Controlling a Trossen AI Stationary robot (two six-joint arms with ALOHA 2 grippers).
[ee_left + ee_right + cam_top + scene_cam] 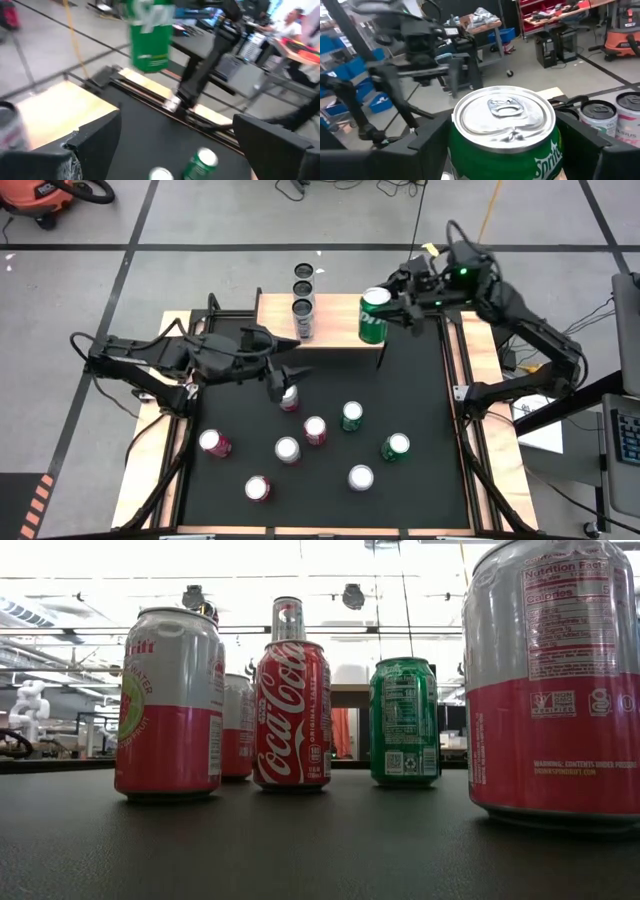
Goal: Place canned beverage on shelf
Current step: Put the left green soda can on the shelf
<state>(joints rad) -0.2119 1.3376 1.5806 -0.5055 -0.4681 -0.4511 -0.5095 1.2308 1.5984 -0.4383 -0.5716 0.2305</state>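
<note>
The right claw [392, 306] holds a green Sprite can [373, 317], its two fingers pressed to opposite sides of the can just under the rim; in the right wrist view the can's silver top [504, 117] sits squarely between the dark fingers [580, 137]. Seen from above, the can is upright over the right part of the shelf [335, 310], the light-wood board at the table's [420, 430] 12 o'clock edge. From the overhead view alone I cannot tell whether its base touches the board; in the left wrist view the can [149, 35] appears clear of the board.

Three dark-topped cans [303, 302] stand in a row on the shelf, at 9 o'clock from the green can and apart from it.

The left claw [281, 375] is spread wide and holds nothing. It hangs over the black mat, at about 7 o'clock from the shelf, just above a red can [289, 397].

More cans stand loose on the mat towards 6 o'clock: a pink one [214, 443], a silver-topped one [287, 449], two green ones [351, 415] and others.
</note>
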